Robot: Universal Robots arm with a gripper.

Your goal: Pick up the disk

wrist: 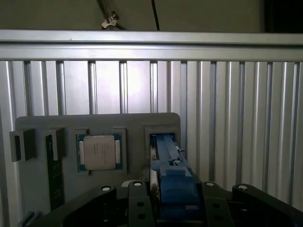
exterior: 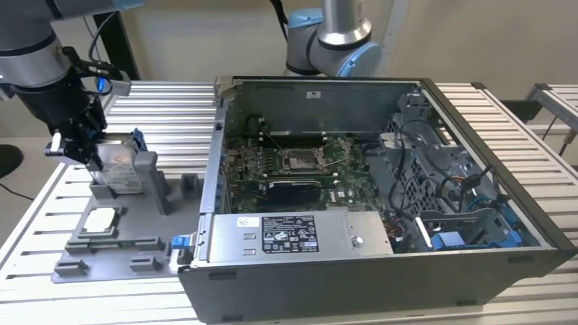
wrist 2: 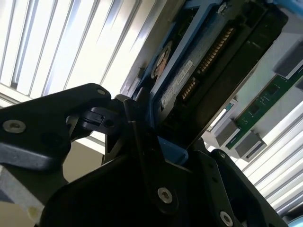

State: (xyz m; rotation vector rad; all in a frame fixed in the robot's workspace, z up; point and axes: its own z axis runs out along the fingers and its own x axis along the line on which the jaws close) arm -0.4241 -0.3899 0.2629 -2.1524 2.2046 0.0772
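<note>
**A:** Claw status?

**B:** Gripper (exterior: 89, 156) closed on the disk (exterior: 122, 173). In the second wrist view the black fingers (wrist 2: 139, 137) lie against both sides of the disk's edge. The blue bracket (wrist 2: 189, 47) runs between them.

**A:** Position of the disk?

**B:** At the exterior view's left, about mid-height. It stands upright on edge, with the white label face turned toward the camera. The lower edge is down at a slot in the grey fixture (exterior: 135, 233). I can't tell whether it has lifted clear of the slot.

**A:** Arm?

**B:** It comes down from the upper left corner of the exterior view, with the wrist directly over the disk.

**A:** Neighbours on the fixture?

**B:** A square silver chip (exterior: 97, 222) lies flat in its pocket, nearer the camera than the disk and apart from it. A green circuit strip (wrist 2: 265, 101) is seated on edge in another slot, seen in the second wrist view.

**A:** Surroundings?

**B:** The fixture rests on a slatted metal table (exterior: 162, 108). An open computer case (exterior: 361, 284) fills the centre and right of the exterior view, just beside the fixture. A grey box with a black label (exterior: 289, 233) sits along the case's near side. A second arm (exterior: 339, 37) stands behind the case at top centre.
</note>
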